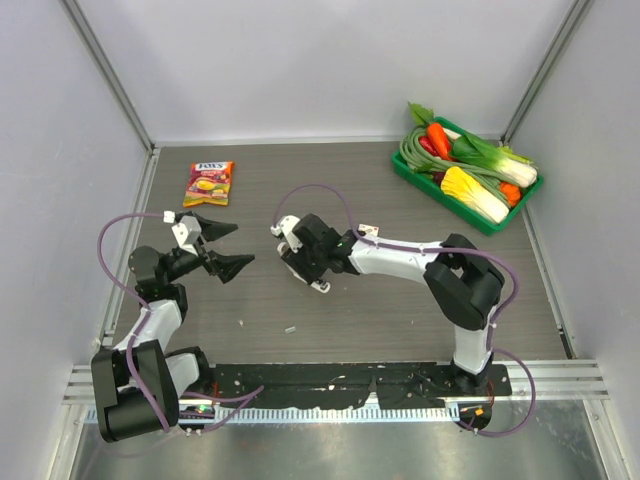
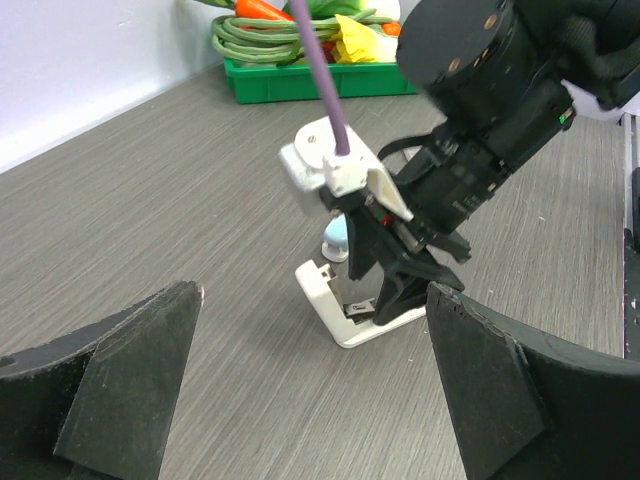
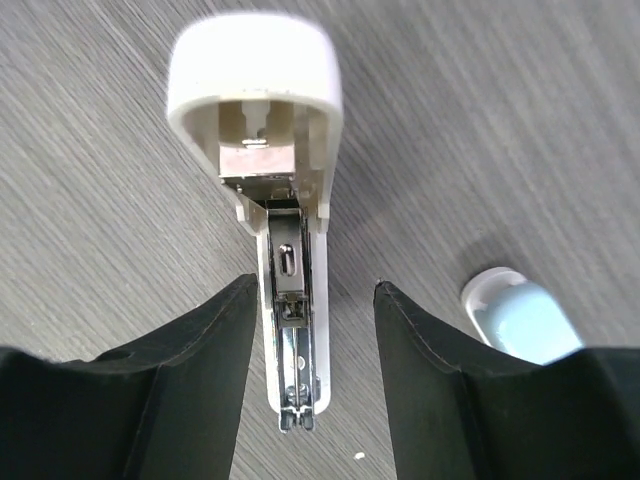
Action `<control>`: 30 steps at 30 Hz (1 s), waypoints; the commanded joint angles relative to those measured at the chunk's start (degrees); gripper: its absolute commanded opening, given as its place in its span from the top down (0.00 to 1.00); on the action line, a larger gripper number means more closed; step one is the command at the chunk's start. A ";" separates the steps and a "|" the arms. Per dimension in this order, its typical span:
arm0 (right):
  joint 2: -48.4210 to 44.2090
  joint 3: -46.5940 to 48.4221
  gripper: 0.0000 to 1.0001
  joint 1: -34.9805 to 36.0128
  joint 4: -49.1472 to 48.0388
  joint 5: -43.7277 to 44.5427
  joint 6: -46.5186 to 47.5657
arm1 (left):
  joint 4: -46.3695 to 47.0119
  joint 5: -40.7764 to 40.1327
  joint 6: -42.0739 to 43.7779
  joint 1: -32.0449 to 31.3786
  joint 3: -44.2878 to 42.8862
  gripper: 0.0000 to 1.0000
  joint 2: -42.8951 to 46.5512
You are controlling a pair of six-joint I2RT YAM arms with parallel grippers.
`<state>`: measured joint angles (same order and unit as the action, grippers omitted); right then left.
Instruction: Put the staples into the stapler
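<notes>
Right gripper (image 3: 316,290) points down at a slant toward the table, fingers apart, straddling the white stapler (image 3: 255,70), which lies directly under it. The stapler's rounded white cap is flipped open and sticks out past the fingertips, and the bare metal magazine rail runs back between the two fingers. The left-hand finger in the wrist view sits right against the stapler's edge. The other finger has a clear strip of table between it and the stapler, so the fingers are not clamped on it. From the left wrist view the black fingers reach down onto the stapler's white base, which is flat on the table. A pale blue and white rounded object (image 3: 520,318) lies just beside the right gripper, outside that second finger and apart from the stapler. The staples box can't be picked out in any view. A tiny pale speck (image 1: 290,329) lies on the table on the base side of the right gripper, too small to identify. The right arm is folded: upper link up from its base, elbow high, white forearm reaching across toward the left arm, wrist bent down. Left gripper (image 1: 243,245) is wide apart and holding nothing, raised off the table, aimed sideways at the right gripper and stapler, near but not touching. The left arm is bent up from its base with the wrist roughly level. An orange snack packet (image 1: 208,183) lies beyond the left gripper. A green tray (image 1: 440,195) of toy vegetables sits well beyond the right arm, in the far corner.
</notes>
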<state>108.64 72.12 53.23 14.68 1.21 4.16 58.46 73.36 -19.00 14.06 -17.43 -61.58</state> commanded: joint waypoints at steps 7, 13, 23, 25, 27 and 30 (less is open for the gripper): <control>-12.21 -2.06 0.44 0.20 0.70 -14.82 14.54 | 0.96 0.90 0.98 0.70 -0.67 0.00 1.46; -14.60 -7.60 0.46 0.56 3.69 -30.10 30.34 | -4.05 -0.14 3.27 1.05 -1.20 0.00 1.90; -9.15 -10.33 0.49 5.30 1.50 -33.30 36.10 | -13.45 -6.12 9.86 1.40 -1.47 0.00 2.61; -7.39 -9.19 0.51 6.35 1.32 -33.56 35.83 | -13.89 -6.83 10.74 1.40 -1.38 0.00 2.78; -6.60 -8.49 0.52 6.97 0.97 -32.86 35.83 | -14.69 -7.79 11.35 1.58 -1.38 0.00 2.87; -5.37 -7.70 0.52 7.85 0.62 -31.54 36.09 | -15.48 -8.32 11.97 1.75 -1.29 0.00 2.87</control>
<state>102.85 61.34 60.34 17.91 -30.63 38.98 44.66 67.20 -9.87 15.14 -17.45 -59.70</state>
